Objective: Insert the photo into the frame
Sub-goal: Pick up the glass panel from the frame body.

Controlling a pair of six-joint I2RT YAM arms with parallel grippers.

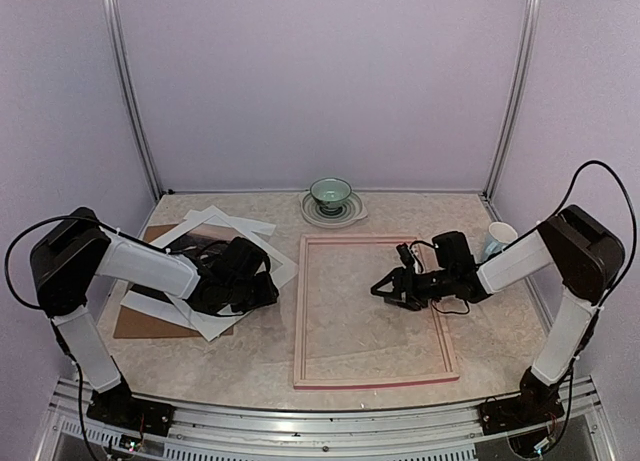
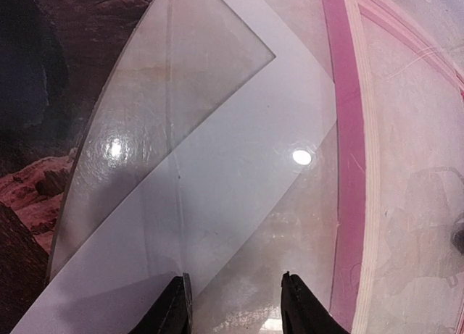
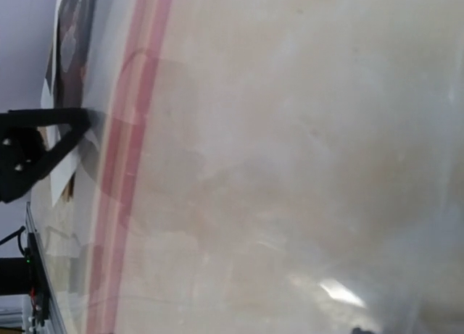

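The pink frame [image 1: 300,311] lies flat in the middle of the table, with a glossy clear pane [image 1: 365,336] lying across its left rail. Its left rail [image 2: 341,131] runs down the right side of the left wrist view. The dark photo [image 1: 190,243] lies to the left under the white mat [image 1: 225,226], and its brown landscape [image 2: 36,182] shows at the far left. My left gripper [image 1: 262,281] hovers low over the mat's right corner, part open, with the clear pane showing between its fingertips [image 2: 174,309]. My right gripper [image 1: 383,288] sits low over the frame, jaws spread and empty.
A brown backing board [image 1: 140,321] lies under the mat at the left. At the back stands a green bowl on a plate [image 1: 331,194], and a white cup [image 1: 498,239] stands to the right of the frame. Enclosure walls close in the table.
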